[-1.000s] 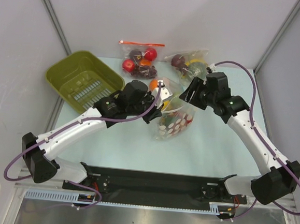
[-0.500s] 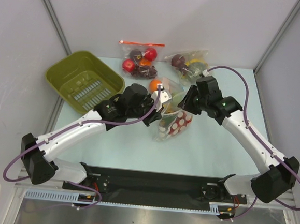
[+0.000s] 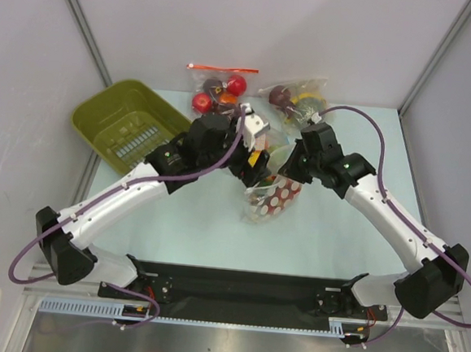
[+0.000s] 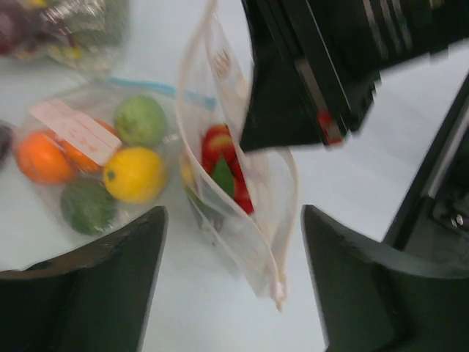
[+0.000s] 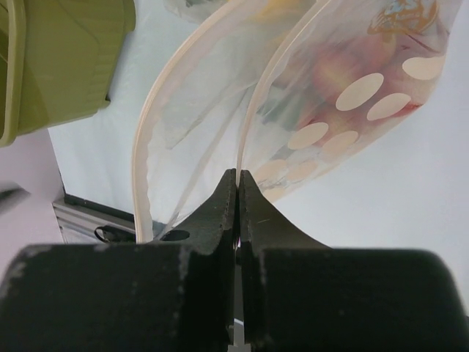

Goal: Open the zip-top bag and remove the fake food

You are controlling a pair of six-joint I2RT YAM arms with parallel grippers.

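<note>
Zip-top bag [image 3: 271, 197] mid-worktop [image 3: 199, 222], between both arms, mouth gaping. Right claw [image 5: 238, 177] pinched tight on one rim strip. Left claw [image 4: 233, 220] spread wide, bag just ahead of its fingers. Fake food [image 4: 223, 158] inside bag.

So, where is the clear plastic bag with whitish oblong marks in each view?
Top external: the clear plastic bag with whitish oblong marks is at the centre.
Left wrist: bag in the middle, mouth open.
Right wrist: bag upper centre and right.
Shared landmark: black right pincer, shut on its rim.
</note>
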